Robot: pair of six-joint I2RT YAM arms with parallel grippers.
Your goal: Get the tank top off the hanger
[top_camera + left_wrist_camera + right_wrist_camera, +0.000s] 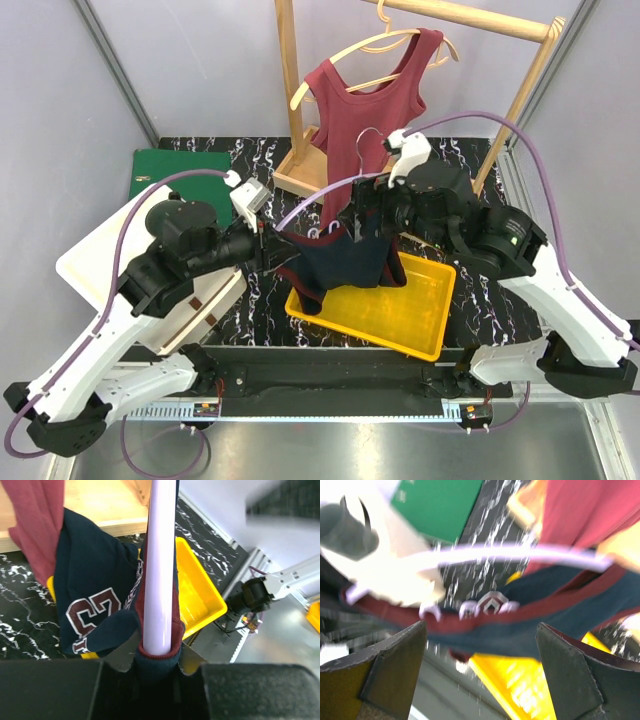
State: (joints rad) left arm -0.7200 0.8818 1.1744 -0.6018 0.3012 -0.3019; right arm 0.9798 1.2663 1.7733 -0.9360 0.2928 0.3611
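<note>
A navy tank top [345, 262] with maroon trim hangs on a lilac plastic hanger [160, 570] above the yellow tray [425, 315]. My left gripper [268, 245] is shut on the hanger's left end, with the maroon-edged strap wrapped around that end between the jaws [157, 660]. My right gripper [375, 215] is at the top right of the garment. In the right wrist view its fingers stand wide open [480, 670], with the blurred tank top [520, 630] and hanger [520, 552] just beyond them.
A red tank top [365, 105] hangs on a wooden hanger on the wooden rack [290, 90] at the back. A green mat [180, 180] and a white board [85, 265] lie at the left. The table is black marble.
</note>
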